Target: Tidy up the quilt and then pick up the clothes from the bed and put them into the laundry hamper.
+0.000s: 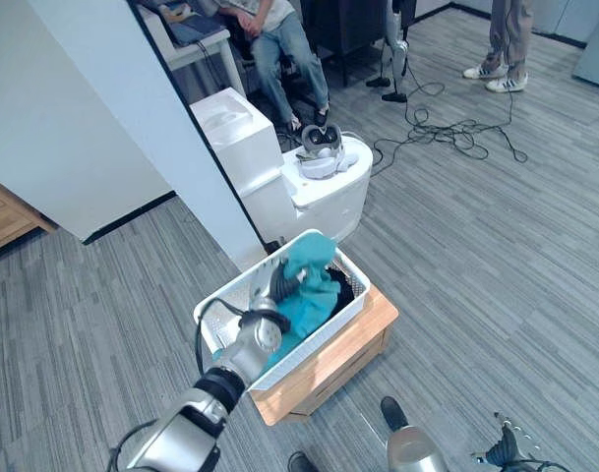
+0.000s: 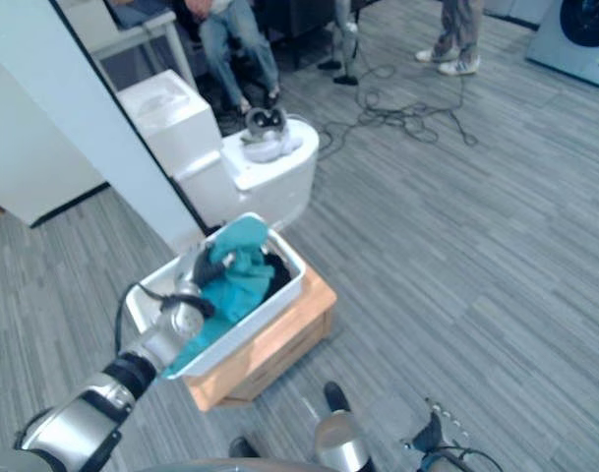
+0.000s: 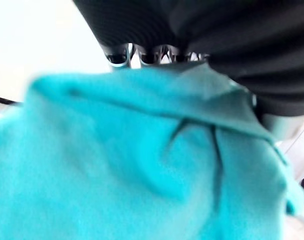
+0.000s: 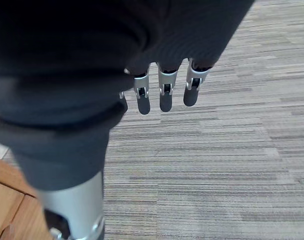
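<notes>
We look down on a grey striped carpet floor (image 1: 496, 256) where a white laundry hamper (image 1: 350, 264) sits on a low wooden stand (image 1: 363, 339), beside a white partition wall (image 1: 112, 108). Beyond it are white box-shaped units (image 1: 230, 123), one carrying a grey and white headset (image 1: 319, 143), and further off a seated person (image 1: 279, 39) and a standing person's legs (image 1: 506, 39), with black cables (image 1: 447, 133) trailing over the floor. Inside the hamper lies the teal garment (image 1: 314, 285), bunched in soft folds, one end rising above the hamper's far rim, with something dark tucked beside it. We judge this cloth to be light, limp and easy to crumple, not fragile or slippery; it would sag from any single hold, so a gathered fold near its middle is the best place to grip. Our left robot hand (image 1: 274, 285) reaches into the hamper and rests against the teal cloth; in its wrist view the fingers (image 3: 117, 52) show above the fabric, curled on it, though we cannot tell whether they are coming loose. Our right robot hand (image 4: 161, 90) hangs low over bare floor, well apart from the hamper, fingers straight and relaxed, holding nothing.
</notes>
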Motion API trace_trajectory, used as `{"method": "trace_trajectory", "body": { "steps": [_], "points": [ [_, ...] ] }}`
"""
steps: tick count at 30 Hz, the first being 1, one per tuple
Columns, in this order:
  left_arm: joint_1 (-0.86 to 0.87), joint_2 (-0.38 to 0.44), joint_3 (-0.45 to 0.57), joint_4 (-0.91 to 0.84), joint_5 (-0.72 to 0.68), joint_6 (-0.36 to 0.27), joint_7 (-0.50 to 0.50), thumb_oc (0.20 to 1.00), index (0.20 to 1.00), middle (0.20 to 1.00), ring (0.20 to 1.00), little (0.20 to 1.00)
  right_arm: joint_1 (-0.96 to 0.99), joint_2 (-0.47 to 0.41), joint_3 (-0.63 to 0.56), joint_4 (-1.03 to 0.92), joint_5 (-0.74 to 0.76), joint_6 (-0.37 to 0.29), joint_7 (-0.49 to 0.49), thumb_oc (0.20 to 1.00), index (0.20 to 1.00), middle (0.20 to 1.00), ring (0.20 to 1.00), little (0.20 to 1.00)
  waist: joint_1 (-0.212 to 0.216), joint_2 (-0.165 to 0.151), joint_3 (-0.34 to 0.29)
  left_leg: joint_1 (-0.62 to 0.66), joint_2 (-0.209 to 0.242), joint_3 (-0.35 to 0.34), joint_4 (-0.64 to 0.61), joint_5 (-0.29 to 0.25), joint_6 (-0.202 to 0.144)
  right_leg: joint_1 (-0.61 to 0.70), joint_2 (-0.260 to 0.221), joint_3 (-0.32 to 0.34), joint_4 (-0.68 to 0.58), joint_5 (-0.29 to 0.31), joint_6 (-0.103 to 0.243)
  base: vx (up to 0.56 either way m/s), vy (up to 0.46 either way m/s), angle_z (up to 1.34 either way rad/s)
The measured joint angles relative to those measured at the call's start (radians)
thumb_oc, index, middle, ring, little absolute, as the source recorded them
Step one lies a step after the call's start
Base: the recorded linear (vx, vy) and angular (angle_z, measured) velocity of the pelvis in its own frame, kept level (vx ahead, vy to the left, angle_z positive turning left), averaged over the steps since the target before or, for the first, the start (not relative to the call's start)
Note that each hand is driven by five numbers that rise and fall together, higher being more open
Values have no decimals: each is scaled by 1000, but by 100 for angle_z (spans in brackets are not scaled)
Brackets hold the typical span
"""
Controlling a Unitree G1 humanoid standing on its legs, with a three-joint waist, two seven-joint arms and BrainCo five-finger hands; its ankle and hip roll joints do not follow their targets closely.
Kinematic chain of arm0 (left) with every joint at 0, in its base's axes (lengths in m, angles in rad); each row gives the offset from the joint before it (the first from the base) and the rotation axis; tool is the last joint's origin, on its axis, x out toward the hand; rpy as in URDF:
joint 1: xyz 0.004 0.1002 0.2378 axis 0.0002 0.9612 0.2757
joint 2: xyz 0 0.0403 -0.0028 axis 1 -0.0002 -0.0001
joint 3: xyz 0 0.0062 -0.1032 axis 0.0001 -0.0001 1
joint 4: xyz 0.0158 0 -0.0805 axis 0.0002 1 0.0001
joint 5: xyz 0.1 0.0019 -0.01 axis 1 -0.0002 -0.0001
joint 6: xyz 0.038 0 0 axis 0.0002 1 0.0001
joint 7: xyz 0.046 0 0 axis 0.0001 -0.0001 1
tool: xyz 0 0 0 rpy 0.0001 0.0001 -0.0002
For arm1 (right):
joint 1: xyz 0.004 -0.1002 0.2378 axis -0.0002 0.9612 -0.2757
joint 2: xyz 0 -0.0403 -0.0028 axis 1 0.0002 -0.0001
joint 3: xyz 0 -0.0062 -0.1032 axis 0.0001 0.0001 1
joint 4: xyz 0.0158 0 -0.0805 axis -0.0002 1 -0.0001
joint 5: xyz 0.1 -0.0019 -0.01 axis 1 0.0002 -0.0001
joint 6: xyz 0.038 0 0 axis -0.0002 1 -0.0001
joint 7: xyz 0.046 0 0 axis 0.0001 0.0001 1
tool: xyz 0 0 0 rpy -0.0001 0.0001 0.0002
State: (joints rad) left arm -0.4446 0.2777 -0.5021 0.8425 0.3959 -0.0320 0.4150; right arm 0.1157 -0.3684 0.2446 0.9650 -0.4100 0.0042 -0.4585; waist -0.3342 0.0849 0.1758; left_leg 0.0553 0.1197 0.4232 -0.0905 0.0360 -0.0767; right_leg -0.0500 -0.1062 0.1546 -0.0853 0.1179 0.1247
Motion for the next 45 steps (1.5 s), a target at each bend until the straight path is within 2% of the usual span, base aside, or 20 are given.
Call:
{"method": "trace_trajectory", "body": {
  "steps": [2, 5, 7, 8, 11, 13, 15, 18, 21, 23, 24, 27, 32, 39, 45],
  "points": [
    [23, -6, 2, 81, 17, 14, 1, 1000, 1000, 1000, 1000, 1000, -10, 1, 1, 1, 21, -3, -6, 1000, 1000, 1000, 1000, 1000, -3, -1, 13, 0, 2, 1, 0, 0, 0, 0, 2, 1, 4, 0, -1, 1, -26, -7],
    [61, -40, 87, 203, 3, 35, 0, 1000, 1000, 1000, 1000, 1000, -30, 10, -1, 40, 60, -3, -10, 1000, 1000, 1000, 1000, 1000, 7, -5, 17, 2, 8, 5, 0, -1, -1, -1, 8, 3, 2, 0, -1, 21, -37, -3],
    [141, -46, 174, 245, -56, 33, 1, 1000, 1000, 1000, 1000, 1000, -52, 23, -2, 78, 80, -3, -1, 1000, 1000, 1000, 1000, 1000, 33, -7, 20, 5, 13, 5, 0, -2, -3, 1, 14, 3, 3, -1, -1, 42, -41, -4],
    [189, -43, 218, 258, -78, 4, 3, 1000, 1000, 1000, 1000, 1000, -58, 25, -2, 86, 96, -2, 5, 1000, 1000, 1000, 1000, 1000, 45, -7, 20, 7, 15, 3, 0, -4, -5, 3, 16, 3, 3, -5, 0, 46, -43, -2],
    [266, -39, 323, 233, -213, -29, 13, 1000, 1000, 1000, 1000, 1000, -57, 30, -1, 90, 105, -2, 21, 1000, 1000, 1000, 1000, 1000, 98, -12, 18, 31, 25, 1, 0, -7, -10, 31, 24, -4, -1, -13, -8, 23, -38, 5],
    [285, -26, 469, 230, -344, -45, 25, 1000, 1000, 1000, 1000, 1000, -59, 32, 8, 78, 104, -1, 28, 1000, 1000, 1000, 1000, 1000, 107, -16, 14, 35, 30, -21, 0, -9, -12, 45, 28, -21, -1, -15, -12, 2, -28, 20],
    [299, 5, 517, 235, -418, -47, 24, 1000, 1000, 1000, 1000, 1000, -61, 32, 13, 72, 100, -1, 33, 1000, 1000, 1000, 1000, 1000, 119, -17, 13, 37, 33, -29, 0, -3, -13, 58, 29, -41, -1, -11, -18, -14, -7, 28],
    [368, 51, 540, 237, -480, -45, 10, 1000, 1000, 1000, 1000, 1000, -85, 31, 40, 88, 96, 3, 73, 1000, 1000, 1000, 1000, 1000, 152, -19, 8, 40, 32, -57, 0, 0, -11, 76, 25, -64, -1, -12, -18, -20, -12, 22],
    [428, 61, 549, 249, -504, -44, -20, 1000, 1000, 1000, 1000, 1000, -117, 40, 45, 147, 106, 8, 131, 1000, 1000, 1000, 1000, 1000, 188, -27, -1, 41, 27, -81, 0, 2, -10, 93, 18, -90, -1, -15, -22, -4, -9, 29],
    [463, 63, 552, 279, -511, -45, -35, 1000, 1000, 1000, 1000, 1000, -142, 38, 90, 195, 105, 24, 171, 1000, 1000, 1000, 1000, 1000, 216, -37, -14, 44, 25, -108, 0, 3, -9, 112, 15, -114, -2, -20, -28, -1, -7, 36],
    [477, 68, 552, 307, -511, -41, -44, 1000, 1000, 1000, 1000, 1000, -148, 39, 101, 197, 102, 26, 186, 1000, 1000, 1000, 1000, 1000, 233, -47, -36, 37, 25, -113, 0, 2, -4, 108, 14, -122, -2, -30, -27, 9, 1, 23],
    [495, 73, 554, 360, -510, -17, -62, 1000, 1000, 1000, 1000, 1000, -182, 40, 116, 196, 98, 24, 216, 1000, 1000, 1000, 1000, 1000, 260, -59, -47, 31, 24, -133, 0, 4, -4, 111, 13, -137, -2, -31, -30, 13, 8, 21],
    [501, 73, 547, 341, -508, -12, -69, 1000, 1000, 1000, 1000, 1000, -213, 45, 120, 192, 97, 20, 226, 1000, 1000, 1000, 1000, 1000, 265, -61, -67, 16, 24, -142, 0, 9, -6, 106, 11, -149, -1, -33, -33, 0, 14, 8],
    [476, 67, 514, 303, -509, -14, -92, 1000, 1000, 1000, 1000, 1000, -157, 60, 117, 246, 94, 35, 245, 1000, 1000, 1000, 1000, 1000, 253, -59, -74, 17, 24, -148, 0, 15, 1, 106, 12, -150, -1, -30, -28, -2, 23, -1],
    [483, -3, 459, 370, -487, -2, -145, 1000, 1000, 1000, 1000, 1000, -146, 62, 109, 283, 94, 45, 246, 1000, 1000, 1000, 1000, 1000, 254, -59, -76, 19, 24, -138, 0, 15, 0, 106, 12, -147, -2, -30, -28, 2, 17, -1]
  ]
}}
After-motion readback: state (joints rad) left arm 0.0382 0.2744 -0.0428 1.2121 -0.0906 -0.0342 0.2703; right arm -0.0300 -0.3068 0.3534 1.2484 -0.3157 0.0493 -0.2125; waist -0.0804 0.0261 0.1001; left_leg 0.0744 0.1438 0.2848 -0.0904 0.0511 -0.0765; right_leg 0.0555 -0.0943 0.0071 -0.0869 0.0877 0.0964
